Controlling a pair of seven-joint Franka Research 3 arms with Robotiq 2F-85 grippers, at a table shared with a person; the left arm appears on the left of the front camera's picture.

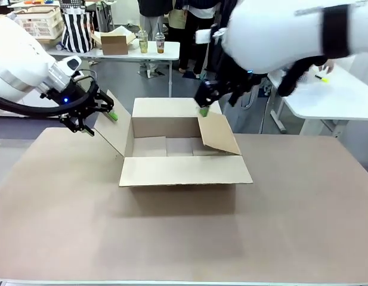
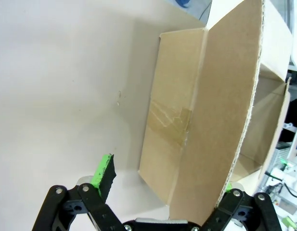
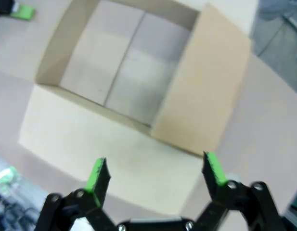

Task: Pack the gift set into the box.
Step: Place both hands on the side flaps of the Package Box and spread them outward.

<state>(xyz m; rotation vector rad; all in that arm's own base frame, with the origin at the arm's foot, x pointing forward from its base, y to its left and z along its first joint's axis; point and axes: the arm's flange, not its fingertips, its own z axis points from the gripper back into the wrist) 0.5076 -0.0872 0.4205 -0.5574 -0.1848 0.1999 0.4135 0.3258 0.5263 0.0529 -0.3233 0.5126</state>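
Cardboard box, flap half-hiding left gripper

Far white table — two cups, small carton — striped bag nearby.

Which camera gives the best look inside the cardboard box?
The right wrist view: it looks down into the box, showing its bare floor. The front view shows only the far part of the floor. The left wrist view shows mainly an outer wall and a flap.
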